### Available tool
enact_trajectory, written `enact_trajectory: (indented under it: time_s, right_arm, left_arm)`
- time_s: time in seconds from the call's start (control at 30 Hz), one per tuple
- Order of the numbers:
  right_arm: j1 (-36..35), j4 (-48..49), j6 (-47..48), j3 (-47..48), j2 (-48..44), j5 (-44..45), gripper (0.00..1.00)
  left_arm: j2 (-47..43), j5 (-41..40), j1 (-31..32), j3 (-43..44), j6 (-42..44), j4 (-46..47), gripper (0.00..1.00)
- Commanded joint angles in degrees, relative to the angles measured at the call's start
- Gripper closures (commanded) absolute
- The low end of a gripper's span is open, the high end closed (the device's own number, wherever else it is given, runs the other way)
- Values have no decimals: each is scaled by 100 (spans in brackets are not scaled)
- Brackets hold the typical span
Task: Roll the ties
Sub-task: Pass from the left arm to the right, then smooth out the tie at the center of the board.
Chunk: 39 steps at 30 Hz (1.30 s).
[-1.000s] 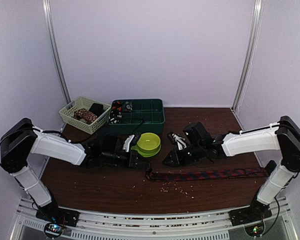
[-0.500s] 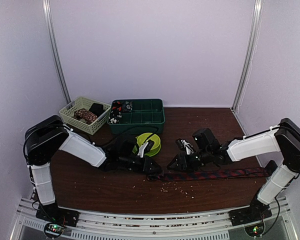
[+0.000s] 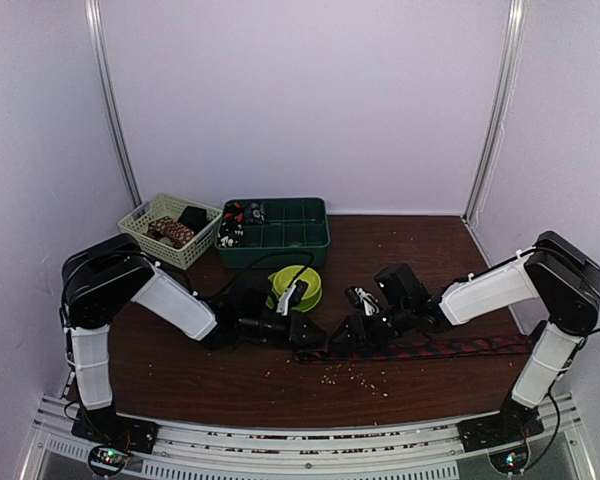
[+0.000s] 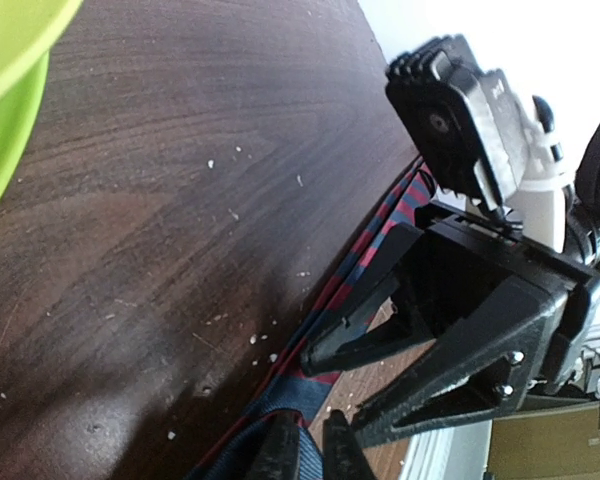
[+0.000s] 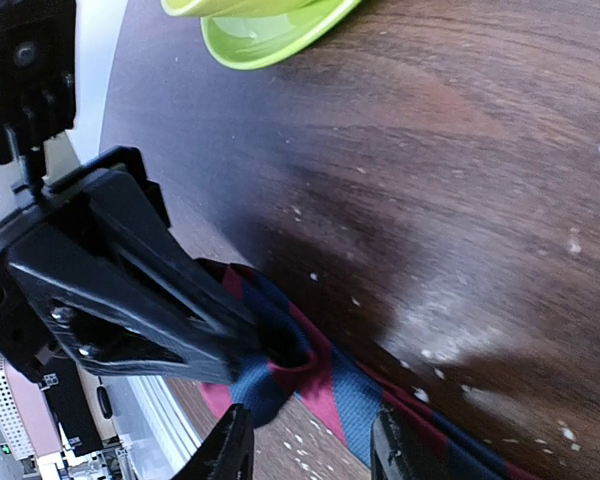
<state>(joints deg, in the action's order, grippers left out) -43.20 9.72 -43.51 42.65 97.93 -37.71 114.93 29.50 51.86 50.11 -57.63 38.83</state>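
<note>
Pinching the striped tie, left tool faces spread right tool.

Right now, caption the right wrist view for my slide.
Left fingers pinch the striped tie; open right fingers straddle it.

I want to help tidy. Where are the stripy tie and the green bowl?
tie (image 3: 450, 347): top view, middle of its striped band.
bowl (image 3: 311, 288): top view, its right rim.

Pale lilac walls enclose a dark wood table, crumb-speckled. Metal uprights at 11 and 1 o'clock; aluminium rail at 6.
</note>
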Motion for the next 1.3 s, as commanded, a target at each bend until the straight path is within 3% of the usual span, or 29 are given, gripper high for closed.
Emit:
enact_trajectory:
  time_s: [0.0,0.2,0.4,0.5,0.63,0.67,0.73,0.83,0.9,1.07,1.17,1.27]
  right_arm:
    - [-119,291,-205,215,134,-15,60]
    - [-276,321,-349,342,219,-23,56]
    - [-311,-20,-186,384,329,276,60]
    - [-307,-171,-63,437,406,386,69]
    - [-290,-420,150,525,448,578,93]
    - [-279,-463,190,527,424,609,96]
    - [-251,-504,239,499,389,600,100]
    - [-211,-525,318,493,349,520,100]
    - [-198,-558,359,512,345,470,100]
    - [-167,-503,387,542,440,289,100]
    - [-147,-442,372,506,439,212,100]
    - [-142,-320,307,458,436,109,100]
  left_arm:
    - [125,58,18,-124,-187,624,92]
    - [220,-10,18,-124,-246,652,99]
    - [236,-38,24,-112,-270,717,99]
    - [225,-63,18,-123,-275,747,100]
    - [25,-119,18,-211,-111,682,97]
    - [-104,-166,13,-239,79,513,93]
    - [-487,-282,-5,-300,661,-33,76]
    - [-1240,-622,-26,-326,1939,-1386,50]
    - [-1668,-912,-18,-278,2821,-2143,38]
    - [-1985,-1516,37,101,4813,-3571,30]
    - [-2022,-1709,128,11,5751,-3566,25]
    - [-1907,-1575,185,53,6375,-3475,12]
